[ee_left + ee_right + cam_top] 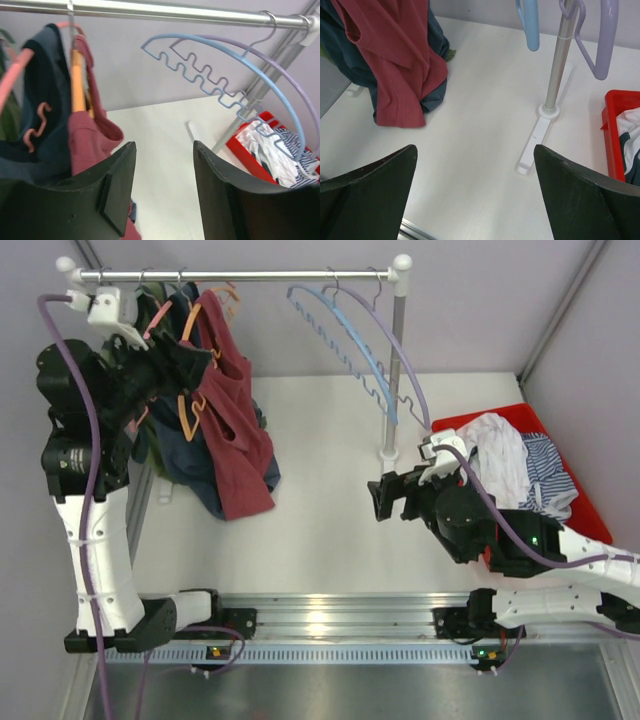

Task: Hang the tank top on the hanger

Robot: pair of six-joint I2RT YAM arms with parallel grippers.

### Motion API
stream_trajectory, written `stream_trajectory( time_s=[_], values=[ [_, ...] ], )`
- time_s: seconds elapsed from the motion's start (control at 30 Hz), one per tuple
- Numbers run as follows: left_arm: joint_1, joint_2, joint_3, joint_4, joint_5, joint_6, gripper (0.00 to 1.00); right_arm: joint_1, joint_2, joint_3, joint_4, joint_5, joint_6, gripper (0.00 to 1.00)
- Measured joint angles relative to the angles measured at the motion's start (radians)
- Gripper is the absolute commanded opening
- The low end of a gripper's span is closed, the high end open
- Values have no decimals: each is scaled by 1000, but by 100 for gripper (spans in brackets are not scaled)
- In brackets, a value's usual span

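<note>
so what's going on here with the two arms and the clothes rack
The maroon tank top hangs from the orange hanger, which is hooked on the rail at the rack's left end, among other garments. The left gripper is up beside it, open and holding nothing. The right gripper hovers open over the table near the rack's post. More clothes lie in the red bin.

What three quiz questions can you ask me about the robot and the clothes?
1. True or false: the tank top hangs on the orange hanger.
2. Which hanger has no clothes on it? A pink, B light blue, C orange.
3. Fill in: the left gripper and right gripper are both ____.

Key: 1 true. 2 B, the light blue hanger. 3 open.
</note>
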Motion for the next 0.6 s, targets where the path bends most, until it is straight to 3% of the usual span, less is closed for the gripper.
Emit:
stream_trajectory(
  time_s=[0.07,0.17,0.27,0.4,0.6],
  values=[
    [-73,-26,-68,19,-28,-4,52,-2,4,-11,1,-9,8,100],
    [-309,-36,-171,30,-138,3,51,-5,15,-27,5,-25,21,100],
    [-517,-61,-368,94,-247,-3,50,-7,24,-48,6,-35,34,100],
    [-631,-132,-683,154,-358,-46,49,-19,23,-99,20,-67,50,100],
    [-798,-260,-994,267,-502,-121,49,-29,22,-212,49,-140,103,100]
  ],
)
